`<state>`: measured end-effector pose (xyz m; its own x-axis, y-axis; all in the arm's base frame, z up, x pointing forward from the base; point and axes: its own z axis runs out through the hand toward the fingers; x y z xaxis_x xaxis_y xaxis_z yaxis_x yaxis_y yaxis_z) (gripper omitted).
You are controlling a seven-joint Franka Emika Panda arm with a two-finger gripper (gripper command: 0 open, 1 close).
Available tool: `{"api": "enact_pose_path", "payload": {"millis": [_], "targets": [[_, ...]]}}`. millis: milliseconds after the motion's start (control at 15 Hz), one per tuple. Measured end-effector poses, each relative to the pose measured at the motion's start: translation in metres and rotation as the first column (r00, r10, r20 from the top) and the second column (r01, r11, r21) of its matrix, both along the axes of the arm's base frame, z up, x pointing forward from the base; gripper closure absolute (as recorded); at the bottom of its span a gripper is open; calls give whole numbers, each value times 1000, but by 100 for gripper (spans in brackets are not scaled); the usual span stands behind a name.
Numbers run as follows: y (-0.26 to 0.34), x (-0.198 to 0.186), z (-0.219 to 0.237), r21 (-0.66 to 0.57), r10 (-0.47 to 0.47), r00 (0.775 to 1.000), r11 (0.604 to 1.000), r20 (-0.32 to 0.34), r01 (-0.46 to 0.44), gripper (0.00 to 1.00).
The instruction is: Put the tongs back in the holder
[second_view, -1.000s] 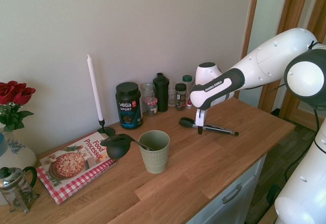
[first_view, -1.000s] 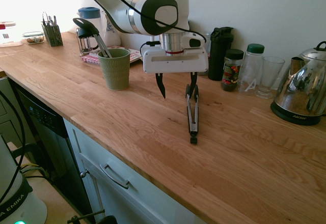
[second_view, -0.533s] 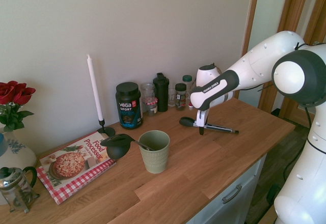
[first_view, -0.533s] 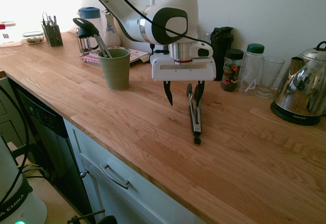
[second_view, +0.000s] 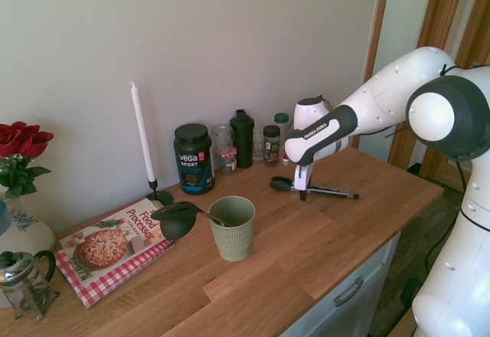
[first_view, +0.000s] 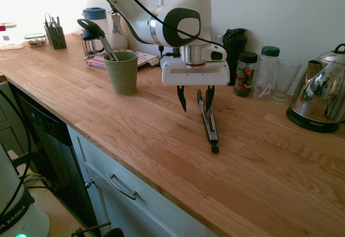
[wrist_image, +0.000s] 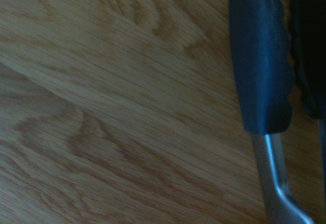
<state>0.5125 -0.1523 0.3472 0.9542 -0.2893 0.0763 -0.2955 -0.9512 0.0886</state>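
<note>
The tongs (first_view: 209, 123) lie flat on the wooden counter, silver arms with black tips toward the wall and the black hinge end toward the front edge; they also show as tongs (second_view: 325, 192) and, close up, as a black tip on a silver arm (wrist_image: 260, 56). My gripper (first_view: 195, 109) points straight down over the tip end, fingers apart and open, with one finger right beside the black tips. From the other side the gripper (second_view: 301, 194) stands low at the tongs. The holder (first_view: 122, 72), a sage-green ribbed cup, stands to the left with a black ladle (first_view: 92, 28) in it.
Along the wall stand a black bottle (first_view: 233, 54), spice jars (first_view: 246, 74), a glass (first_view: 284, 81) and a chrome kettle (first_view: 319, 98). A cookbook (second_view: 115, 247), a candle (second_view: 142, 138) and a dark tub (second_view: 193, 158) sit behind the holder (second_view: 232, 227).
The gripper moved a little right and lower over the tongs' tip end and its fingers have narrowed slightly. The tongs' hinge end swung slightly to the right.
</note>
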Motion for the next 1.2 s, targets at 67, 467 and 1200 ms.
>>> {"api": "enact_pose_path", "payload": {"millis": [67,467,1200], "targets": [[1,1,-1,0,0,1000,1000,-1,0,100],[3,4,-8,1,-8,1000,1000,-12,8,100],[2,19,3,-5,-32,999,999,5,32,100]]}}
